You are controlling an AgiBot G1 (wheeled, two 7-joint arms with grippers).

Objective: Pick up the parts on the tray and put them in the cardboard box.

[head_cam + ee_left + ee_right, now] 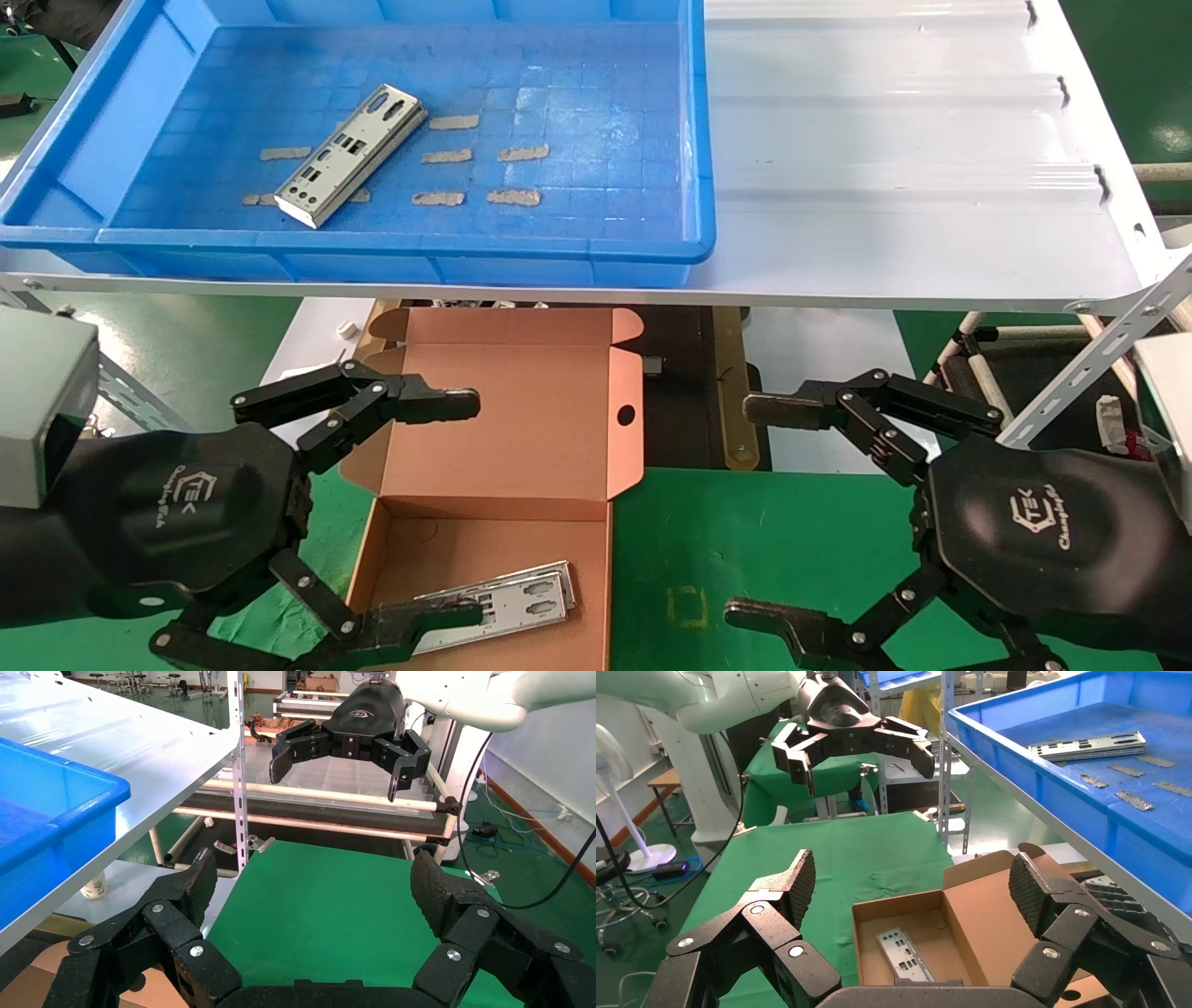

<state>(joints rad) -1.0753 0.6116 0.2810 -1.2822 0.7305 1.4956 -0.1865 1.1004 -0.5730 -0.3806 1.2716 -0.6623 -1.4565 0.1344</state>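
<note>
One silver punched plate (351,154) lies aslant in the left half of the blue tray (652,256) on the white shelf; it also shows in the right wrist view (1088,745). The open cardboard box (521,419) sits below the shelf on the green mat, lid flat toward the shelf. Two overlapping plates lie inside it, also seen in the right wrist view (905,955). My left gripper (466,508) is open and empty over the box's left side. My right gripper (759,513) is open and empty over the mat, right of the box.
Several tan tape strips (521,152) lie on the tray floor. The white ribbed shelf (913,186) extends right of the tray, its front edge above the box lid. A slotted metal bracket (1090,363) slants down at the right. Green mat (745,550) lies between the grippers.
</note>
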